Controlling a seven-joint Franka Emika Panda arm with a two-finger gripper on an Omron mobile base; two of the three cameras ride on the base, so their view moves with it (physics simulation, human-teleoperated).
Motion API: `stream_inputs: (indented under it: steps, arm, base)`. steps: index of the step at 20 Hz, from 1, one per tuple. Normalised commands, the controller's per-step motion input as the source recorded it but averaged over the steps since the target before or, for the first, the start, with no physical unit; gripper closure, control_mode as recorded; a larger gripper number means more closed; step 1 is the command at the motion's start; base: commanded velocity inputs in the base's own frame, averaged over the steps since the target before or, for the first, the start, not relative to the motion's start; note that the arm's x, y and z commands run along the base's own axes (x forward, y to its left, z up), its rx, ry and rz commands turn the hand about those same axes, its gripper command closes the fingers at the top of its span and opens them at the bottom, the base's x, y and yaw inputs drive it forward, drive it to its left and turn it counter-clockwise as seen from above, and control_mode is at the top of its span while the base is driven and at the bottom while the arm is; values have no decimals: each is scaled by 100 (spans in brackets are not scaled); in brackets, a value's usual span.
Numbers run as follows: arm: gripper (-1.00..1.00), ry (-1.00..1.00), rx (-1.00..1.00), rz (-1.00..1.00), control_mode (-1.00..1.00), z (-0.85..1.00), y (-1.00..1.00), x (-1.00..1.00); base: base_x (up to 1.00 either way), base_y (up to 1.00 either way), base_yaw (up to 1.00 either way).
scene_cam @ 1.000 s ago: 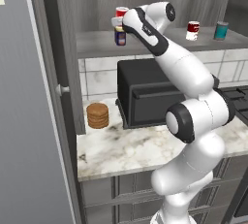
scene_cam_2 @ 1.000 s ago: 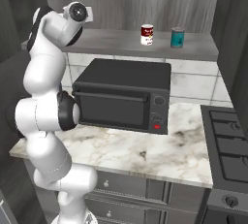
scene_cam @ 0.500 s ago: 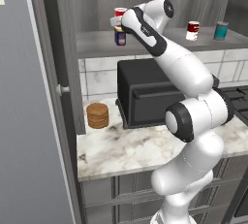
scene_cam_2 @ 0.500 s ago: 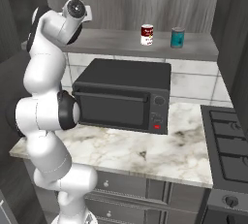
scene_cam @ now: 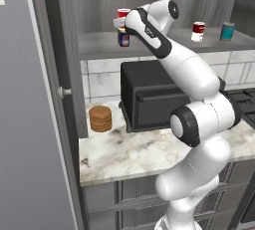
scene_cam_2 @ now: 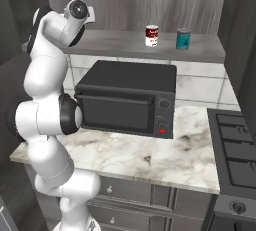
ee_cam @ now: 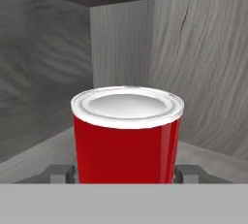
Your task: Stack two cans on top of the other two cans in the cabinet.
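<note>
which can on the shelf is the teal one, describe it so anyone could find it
Look at the open grey cabinet shelf above the black oven. At its right end stand two cans: the teal can is the rightmost, beside a red can with a white band. It is the shelf's one plain blue-green can.

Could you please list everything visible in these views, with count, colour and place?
Plain red can: 1, red with a pale rim, on top of the dark blue can at the shelf's left end, between the fingertips.
Dark blue can: 1, dark blue with a yellow label, on the shelf under the red can.
Red can with white band: 1, on the shelf, apart from the teal can.
Teal can: 1, teal-blue, on the shelf further right.
Cabinet: 1, grey wood-grain, open shelf above the counter.
Microwave-like box: 1, black, on the counter.
Round brown stack: 1, on the counter left of the box.
Counter: 1, marbled white.
Stove: 1, dark, at right.
Gripper: 1, dark fingers flanking the plain red can; grip uncertain.
</note>
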Motion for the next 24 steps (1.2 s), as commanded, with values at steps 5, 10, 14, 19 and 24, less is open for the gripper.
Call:
stream_inputs:
  steps: [5,10,14,19,24]
  arm:
    - [-100,0,0,0,-100,0,0,4]
    - [-100,0,0,0,-100,0,0,0]
    - [-100,0,-1,-1,-100,0,-13,-17]
    - [-100,0,0,-6,-100,-4,-16,-33]
    - [-100,0,0,-7,-100,-1,-18,-32]
  base:
    - [0,0,0]
    - [0,0,0]
    - [0,0,0]
    - [0,0,0]
    - [0,0,0]
